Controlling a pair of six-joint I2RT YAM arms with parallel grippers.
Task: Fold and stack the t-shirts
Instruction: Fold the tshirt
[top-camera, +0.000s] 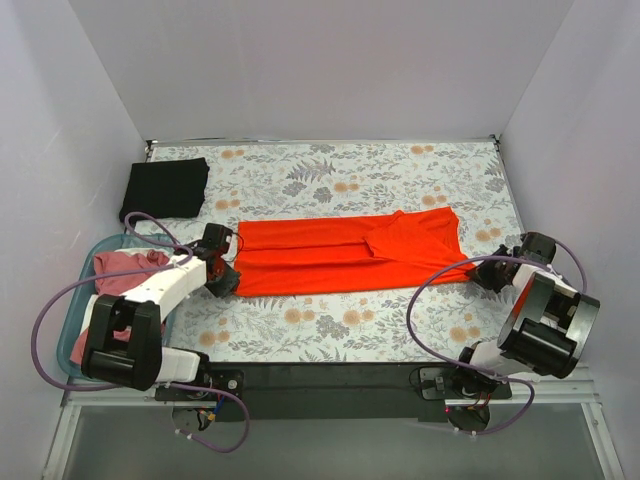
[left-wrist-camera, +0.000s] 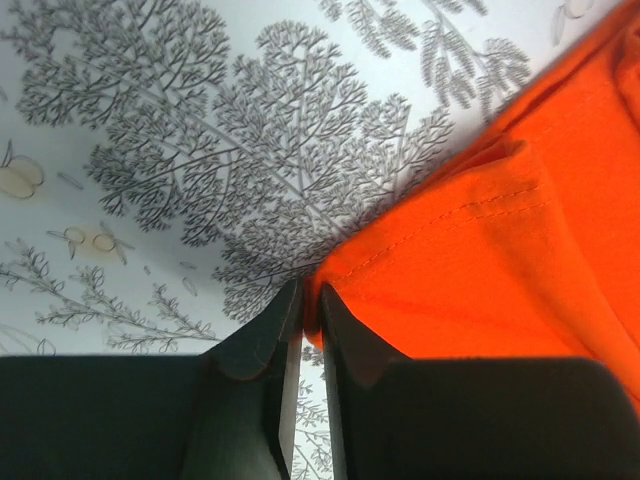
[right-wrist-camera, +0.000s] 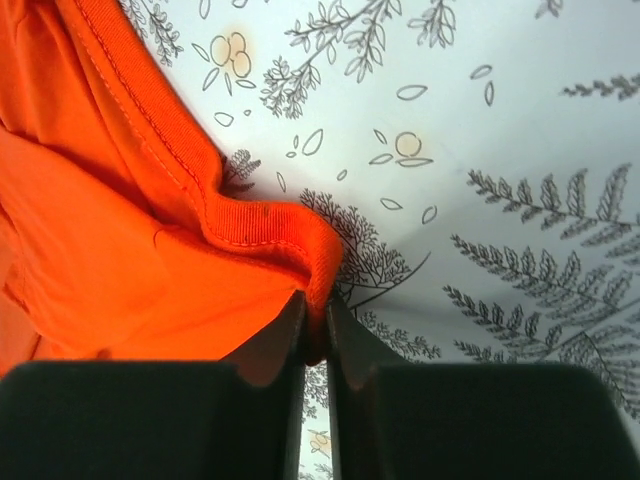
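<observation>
Orange-red t-shirt (top-camera: 340, 255) lies flat across the middle of the table (top-camera: 330, 335). It is stretched out in a long band from the left side to the right side, with a sleeve part folded in near its right end. The left gripper (left-wrist-camera: 310, 295) is almost closed, and it pinches a thin bit of cloth at the shirt's left near corner. The right gripper (right-wrist-camera: 315, 305) is almost closed too, and it pinches a thick ribbed edge at the shirt's right near corner. I think the step now is to make the next fold of this shirt, with both ends held. To do it well, both arms should lift only a little, so the cloth comes off the table but does not swing. They should move together and at the same speed, so the band does not twist. The cloth is soft and the left gripper has only a tiny bite, so a hard pull could make it slip out. It is better to go slow and not pull the two ends apart. When the held edge is laid down, it should line up with the edge under it, so the fold is neat. A black t-shirt (top-camera: 165, 188) lies folded at the far left corner of the table, and that looks like the place for the pile. A pink t-shirt (top-camera: 125, 270) waits in a basket (top-camera: 97, 248) by the left edge, so there is more to do.
</observation>
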